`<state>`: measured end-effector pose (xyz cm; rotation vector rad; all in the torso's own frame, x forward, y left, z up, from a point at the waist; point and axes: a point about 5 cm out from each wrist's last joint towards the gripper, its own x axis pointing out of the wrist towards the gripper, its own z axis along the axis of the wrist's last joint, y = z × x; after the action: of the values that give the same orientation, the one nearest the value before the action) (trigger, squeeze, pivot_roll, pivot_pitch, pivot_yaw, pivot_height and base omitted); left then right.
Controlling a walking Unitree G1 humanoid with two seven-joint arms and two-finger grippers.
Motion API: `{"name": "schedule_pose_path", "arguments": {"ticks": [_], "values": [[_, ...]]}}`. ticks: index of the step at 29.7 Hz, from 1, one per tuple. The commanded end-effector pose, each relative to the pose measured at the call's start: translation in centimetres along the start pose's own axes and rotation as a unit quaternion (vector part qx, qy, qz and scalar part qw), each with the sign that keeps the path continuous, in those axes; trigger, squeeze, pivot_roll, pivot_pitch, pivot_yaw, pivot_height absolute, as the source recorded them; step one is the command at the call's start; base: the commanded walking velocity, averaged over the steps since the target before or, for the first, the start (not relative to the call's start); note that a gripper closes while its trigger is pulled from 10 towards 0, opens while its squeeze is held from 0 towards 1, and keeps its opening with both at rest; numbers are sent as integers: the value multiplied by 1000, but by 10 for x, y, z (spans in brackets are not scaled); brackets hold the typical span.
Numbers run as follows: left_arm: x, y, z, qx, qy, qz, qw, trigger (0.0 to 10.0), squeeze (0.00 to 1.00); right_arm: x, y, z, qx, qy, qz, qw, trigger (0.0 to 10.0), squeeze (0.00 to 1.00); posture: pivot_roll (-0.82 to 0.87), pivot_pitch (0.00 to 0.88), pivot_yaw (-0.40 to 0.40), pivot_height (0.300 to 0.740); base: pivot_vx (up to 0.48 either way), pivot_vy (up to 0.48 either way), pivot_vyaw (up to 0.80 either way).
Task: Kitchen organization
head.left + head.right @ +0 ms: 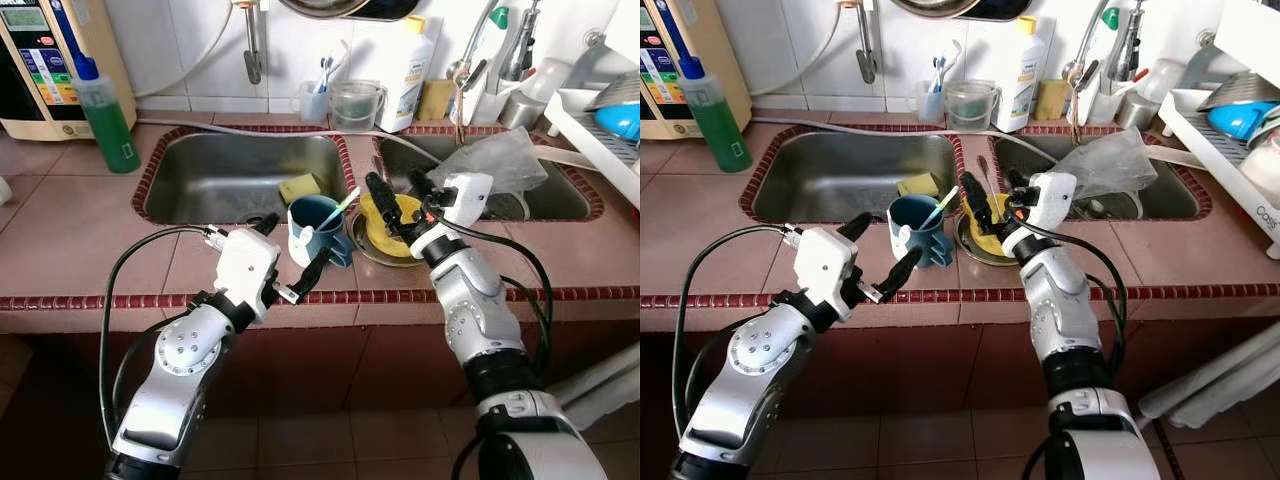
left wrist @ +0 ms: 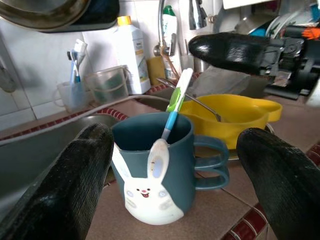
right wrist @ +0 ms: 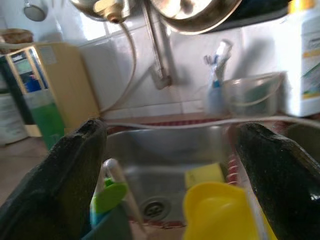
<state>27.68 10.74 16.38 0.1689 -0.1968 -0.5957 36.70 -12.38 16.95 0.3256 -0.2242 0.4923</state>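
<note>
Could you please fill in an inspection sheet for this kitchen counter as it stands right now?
Surface: pink tiled counter with dark red edging and a steel double sink.
Job's things: teal bunny-face mug holding a toothbrush, upright on the counter in front of the left basin; yellow plastic bowl beside it.
Clutter: yellow sponge in the left basin, green soap bottle, white bottle, crumpled clear plastic bag.
Grippers: left gripper open, fingers either side of the mug; right gripper open over the bowl.
Cables: black cable looping off the left arm.
Surroundings: white dish rack at right.

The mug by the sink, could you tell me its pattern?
Teal mug with a white rabbit face, clearest in left wrist view.
</note>
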Motion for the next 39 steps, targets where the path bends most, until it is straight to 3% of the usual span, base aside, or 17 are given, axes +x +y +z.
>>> {"name": "schedule_pose_path", "arguments": {"ticks": [1, 9, 14, 15, 16, 17, 18, 19, 20, 39], "values": [[-1, -1, 7, 7, -14, -6, 1000, 10000, 0, 5, 2, 3, 6, 3, 13, 1000, 10000, 0, -2, 61, -33, 740, 0, 0, 0], [-1, -4, 10, 0, -21, -7, 1000, 10000, 0, 16, 11, 0, -5, 21, 53, 998, 10000, 0, 12, 61, -43, 740, 0, 0, 0], [-2, -6, 11, -2, -24, -3, 1000, 10000, 0, 19, 8, -6, -17, 47, 42, 998, 10000, 0, 19, 62, -51, 740, 0, 0, 0], [-1, -6, 11, -4, -25, 0, 1000, 10000, 0, 18, 7, -8, -18, 55, 40, 998, 6510, 0, 19, 62, -51, 740, 0, 0, 0], [-1, -6, 11, -4, -25, 0, 1000, 10000, 0, 18, 7, -8, -18, 55, 40, 998, 6510, 0, 19, 62, -51, 740, 0, 0, 0], [-2, -7, 12, -3, -25, 2, 1000, 10000, 0, 18, 7, -10, -19, 59, 39, 997, 5490, 0, 20, 63, -56, 740, 0, 0, 0], [-2, -7, 12, -4, -25, 2, 1000, 10000, 0, 17, 6, -12, -17, 64, 35, 997, 1490, 0, 20, 63, -57, 740, 0, 0, 0], [-2, -7, 12, -4, -26, 3, 1000, 10000, 0, 16, 4, -13, -17, 69, 29, 997, 1176, 0, 19, 64, -58, 740, 0, 0, 0], [-2, -7, 12, -5, -26, 3, 1000, 10000, 0, 16, 5, -14, -15, 69, 35, 997, 0, 0, 18, 64, -58, 740, 0, 0, 0], [1, -12, 13, -8, -31, -3, 999, 10000, 0, 15, 12, -15, -15, 52, 68, 996, 0, 0, 14, 56, -58, 740, 0, 0, 0]]}}
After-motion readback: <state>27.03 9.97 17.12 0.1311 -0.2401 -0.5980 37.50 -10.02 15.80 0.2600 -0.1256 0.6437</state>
